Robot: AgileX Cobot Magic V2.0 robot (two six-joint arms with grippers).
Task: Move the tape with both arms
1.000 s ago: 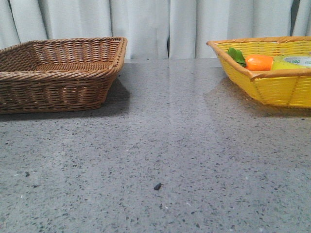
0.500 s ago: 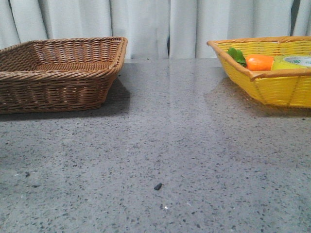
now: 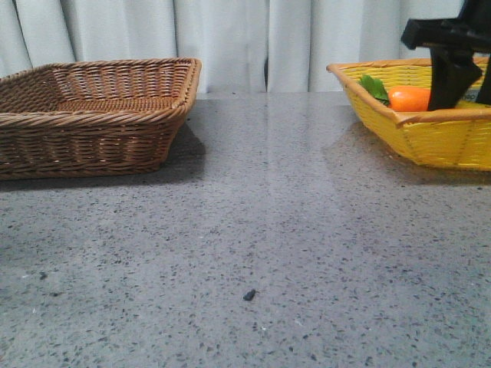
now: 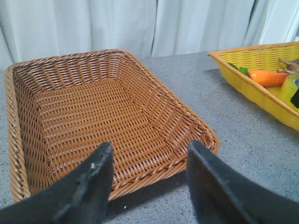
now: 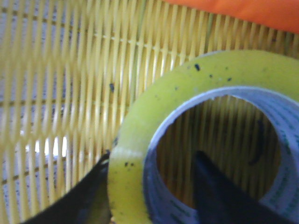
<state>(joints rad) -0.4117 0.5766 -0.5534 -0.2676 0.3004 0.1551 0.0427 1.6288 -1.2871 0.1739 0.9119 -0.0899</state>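
Observation:
The tape (image 5: 154, 107), a yellow roll with a white printed core, lies flat in the yellow basket (image 3: 430, 138). In the left wrist view the tape (image 4: 288, 87) shows at the far right. My right gripper (image 5: 153, 158) is open and straddles the roll's wall: one finger (image 5: 91, 193) is against the outside, the other (image 5: 224, 196) is inside the core, apart from it. In the front view the right gripper (image 3: 465, 90) reaches down into the basket and hides the tape. My left gripper (image 4: 149, 145) is open and empty, above the near rim of the brown basket (image 4: 154, 168).
An orange carrot (image 3: 410, 98) with green leaves lies in the yellow basket beside the tape. The brown wicker basket (image 3: 92, 123) stands empty at the table's left. A small dark speck (image 3: 249, 294) lies on the grey table between the baskets.
My right gripper has come into the front view and dropped into the yellow basket over the tape. The baskets and the carrot have not moved.

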